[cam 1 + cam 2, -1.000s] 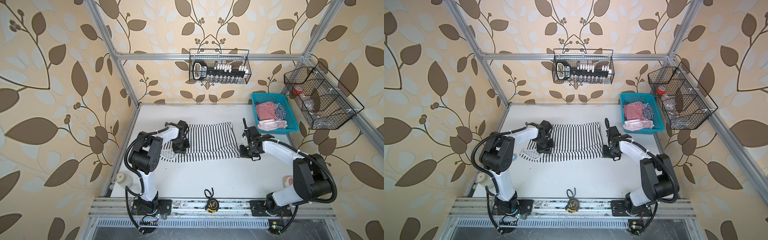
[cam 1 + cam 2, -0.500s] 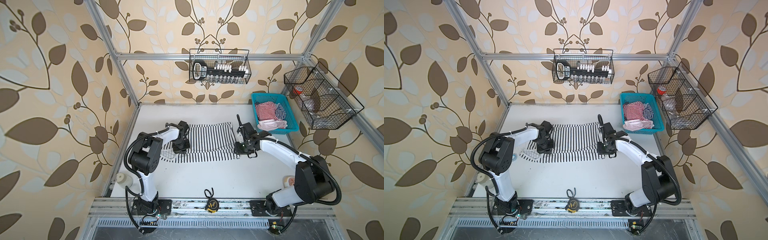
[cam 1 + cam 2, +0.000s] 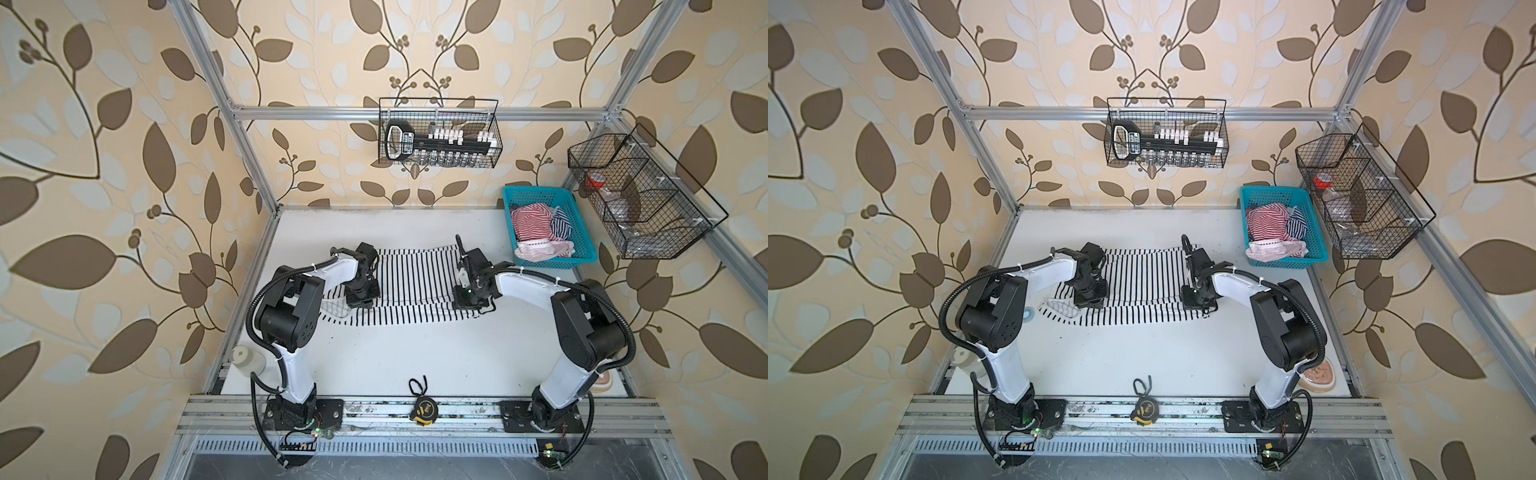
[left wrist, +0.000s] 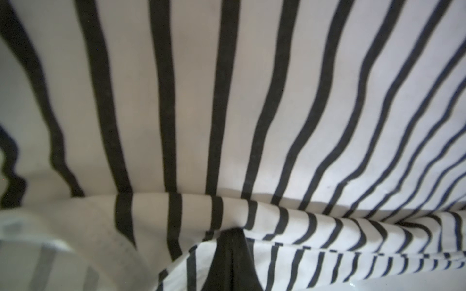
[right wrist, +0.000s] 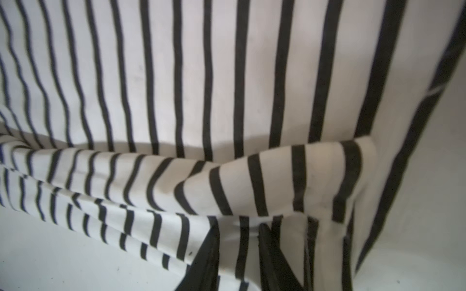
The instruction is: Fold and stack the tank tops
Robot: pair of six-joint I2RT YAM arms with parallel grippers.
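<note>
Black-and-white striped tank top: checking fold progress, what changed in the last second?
The right gripper moved left, in over the right end of the black-and-white striped tank top, and its fingers now straddle the cloth. The left gripper stayed shut on the other end; the top barely shifted.

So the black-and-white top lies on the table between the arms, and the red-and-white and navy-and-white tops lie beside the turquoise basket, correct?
Not quite: the red-and-white top and the navy-and-white top lie inside the turquoise basket, not beside it; both top views show this. The black-and-white top does lie on the table.
</note>
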